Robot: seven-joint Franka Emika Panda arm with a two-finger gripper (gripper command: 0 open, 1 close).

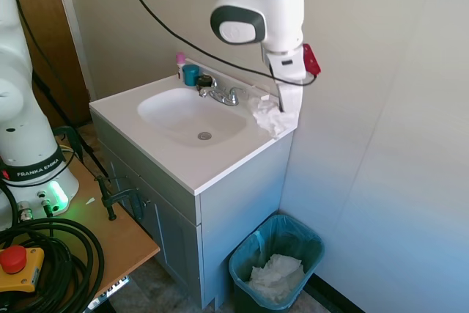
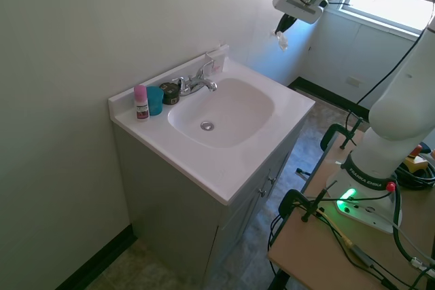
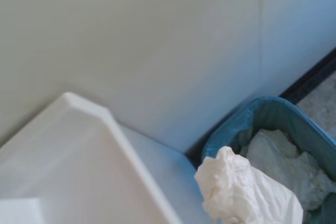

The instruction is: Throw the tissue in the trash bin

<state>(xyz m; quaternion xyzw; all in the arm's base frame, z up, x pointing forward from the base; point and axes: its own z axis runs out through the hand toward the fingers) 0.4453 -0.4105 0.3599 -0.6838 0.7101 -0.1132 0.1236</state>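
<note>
Gripper [image 1: 281,113]: I pinch the tissue [image 1: 269,118].
Bin [image 1: 277,240]: far below.
Risk: dropping now, it may miss.

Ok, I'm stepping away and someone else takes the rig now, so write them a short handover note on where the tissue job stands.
Gripper: shut on the tissue, held in the air at the vanity's far corner by the wall.
Trash bin: on the floor beside the vanity, below the gripper and off to the side, teal liner in, white paper already inside.
Done: tissue picked up and carried toward the bin side.
Left: move over the bin opening, release.
</note>
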